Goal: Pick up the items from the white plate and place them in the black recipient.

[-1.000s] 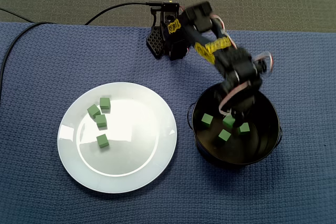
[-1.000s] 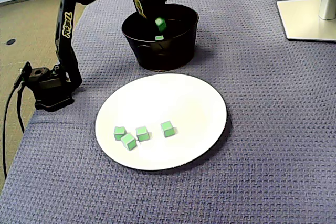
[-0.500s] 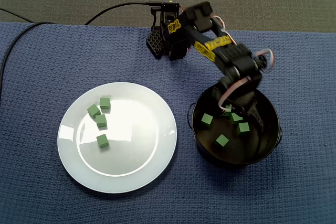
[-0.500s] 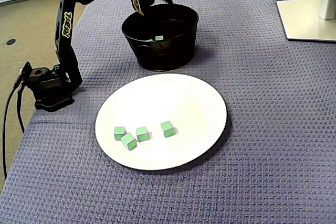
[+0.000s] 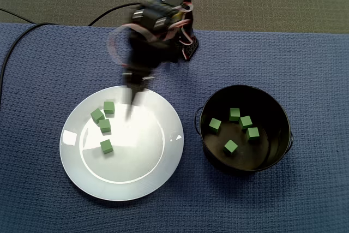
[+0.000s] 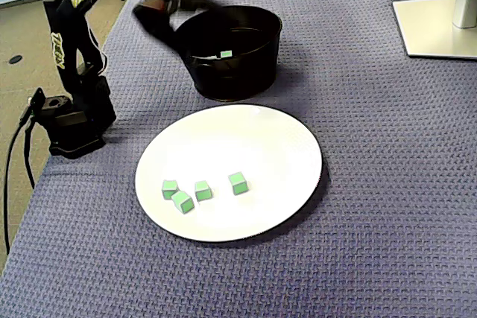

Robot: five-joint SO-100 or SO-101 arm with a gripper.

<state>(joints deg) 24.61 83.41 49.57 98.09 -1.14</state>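
Gripper (image 5: 131,101) motion-blurred over white plate (image 5: 147,175), jaw opening can't tell; 4 green cubes (image 5: 106,146) look light, rigid; pinch across opp. flat faces.

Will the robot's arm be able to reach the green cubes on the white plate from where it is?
Probably yes. The end effector hangs over the white plate, close to the four green cubes, with nothing between. It is blurred, so its opening is unclear.
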